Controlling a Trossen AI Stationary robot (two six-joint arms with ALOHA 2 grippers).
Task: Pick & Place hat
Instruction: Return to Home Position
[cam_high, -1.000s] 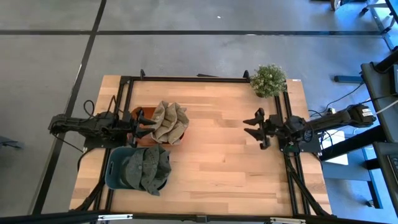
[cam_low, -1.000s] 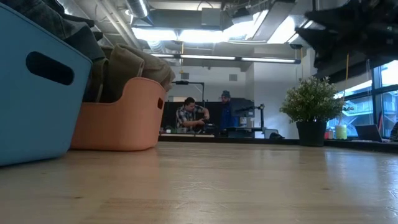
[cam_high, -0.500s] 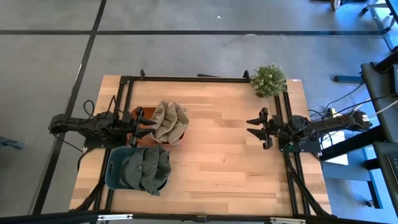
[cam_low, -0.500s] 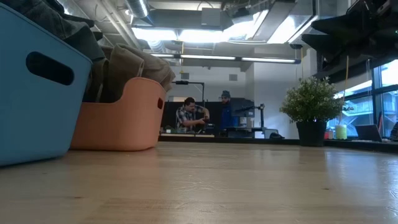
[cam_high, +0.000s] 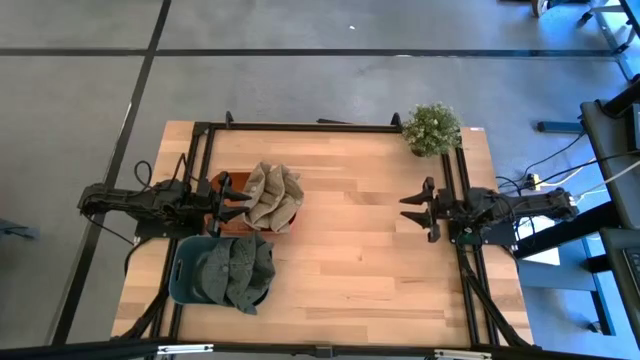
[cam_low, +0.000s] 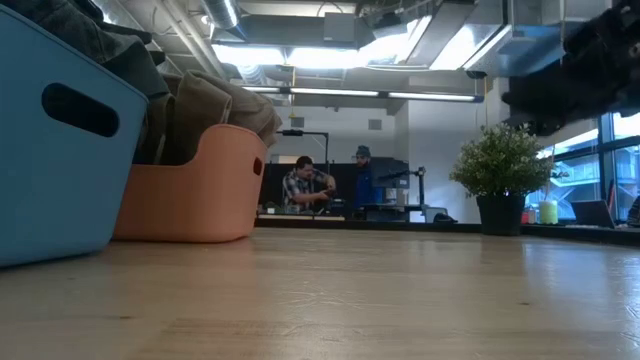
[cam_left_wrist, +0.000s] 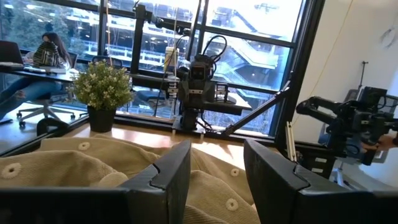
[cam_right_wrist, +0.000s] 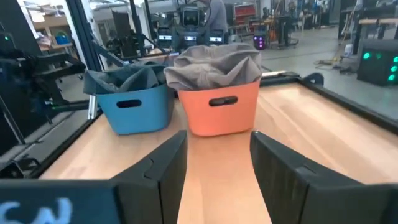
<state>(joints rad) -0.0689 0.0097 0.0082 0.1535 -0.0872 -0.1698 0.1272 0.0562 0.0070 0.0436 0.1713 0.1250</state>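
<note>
Looks done: brown caps (cam_high: 272, 195) in orange bin (cam_right_wrist: 217, 115) just ahead of left gripper (cam_high: 245, 200); gray caps (cam_high: 238, 270) in blue bin (cam_right_wrist: 134, 112); right gripper (cam_high: 405, 210) far off; both spread, empty.

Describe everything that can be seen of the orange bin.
The orange bin looks like smooth plastic, with rounded corners and a slot handle in its side. It stands upright on the wooden table, close beside the blue bin; whether they touch is unclear. Brown caps fill it above the rim.
</note>
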